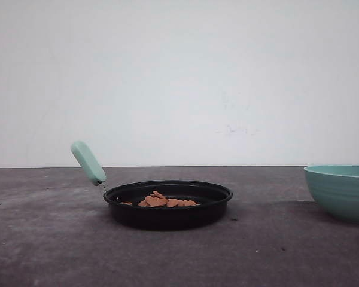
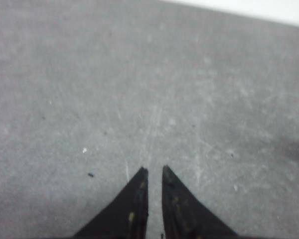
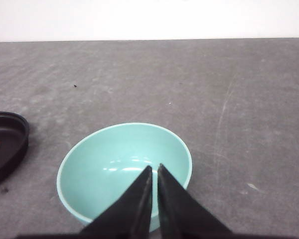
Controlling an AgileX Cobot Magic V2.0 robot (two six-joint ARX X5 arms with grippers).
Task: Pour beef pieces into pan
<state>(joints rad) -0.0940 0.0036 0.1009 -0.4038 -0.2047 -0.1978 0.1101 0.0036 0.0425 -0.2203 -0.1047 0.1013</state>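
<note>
Resting in pan (image 1: pixel 167 206), beef pieces (image 1: pixel 164 201), seemingly heaped

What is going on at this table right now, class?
Nothing is being handled. The beef pieces already lie in the black pan. The teal bowl sits upright and empty beside it. The right gripper hovers above the bowl with fingers together, and the left gripper hangs over bare table, nearly closed.

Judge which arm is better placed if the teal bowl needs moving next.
Right, probably. The right tool hangs just above the empty teal bowl, fingers nearly together, while the left tool faces bare table. The beef pieces already lie in the pan.
</note>
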